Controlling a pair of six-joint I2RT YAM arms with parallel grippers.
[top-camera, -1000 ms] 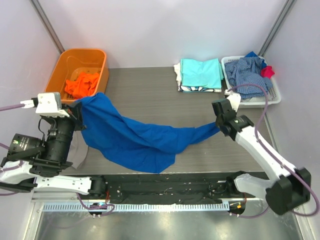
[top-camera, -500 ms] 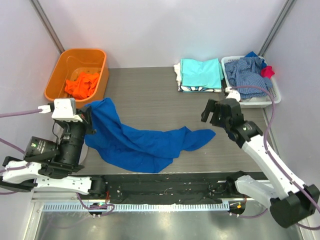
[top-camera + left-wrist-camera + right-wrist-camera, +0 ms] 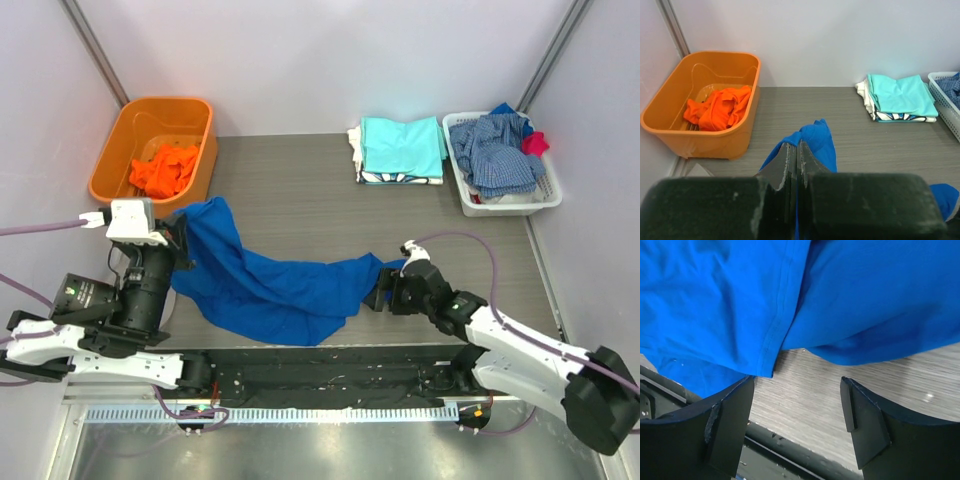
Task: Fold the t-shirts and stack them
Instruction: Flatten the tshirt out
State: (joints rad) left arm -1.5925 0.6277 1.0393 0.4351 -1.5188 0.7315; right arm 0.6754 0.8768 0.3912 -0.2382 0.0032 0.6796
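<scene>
Now: left gripper [image 3: 794, 150] pinched shut on one end of the royal blue t-shirt [image 3: 270, 290], which lies crumpled along the near side of the table [image 3: 300, 195]; right gripper [image 3: 796, 382] spread wide, empty, over its other end.

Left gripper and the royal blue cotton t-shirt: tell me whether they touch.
Touching. The left wrist view shows the left gripper with its fingers shut on the royal blue cotton t-shirt, fabric pinched between them.
</scene>
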